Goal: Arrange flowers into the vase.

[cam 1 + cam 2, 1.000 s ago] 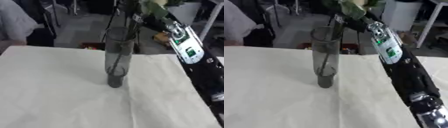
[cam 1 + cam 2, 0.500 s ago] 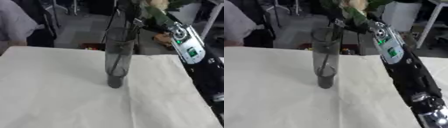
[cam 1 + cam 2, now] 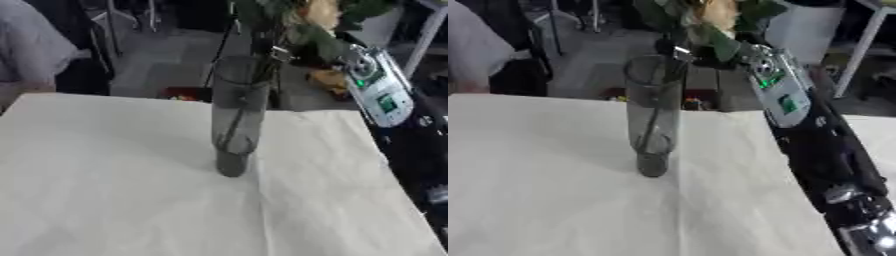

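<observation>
on the white table (image 3: 105,190), the vase (image 3: 234,115) holds a flower (image 3: 710,20); right robot hand grip unclear.

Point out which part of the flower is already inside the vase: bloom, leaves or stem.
The stem: a thin dark line running down inside the clear vase. The pale bloom and green leaves sit above its rim.

lab or workshop floor: white-covered table (image 3: 105,190), grey carpet-tile floor (image 3: 166,60), metal stands and chair legs (image 3: 109,30) behind.
</observation>
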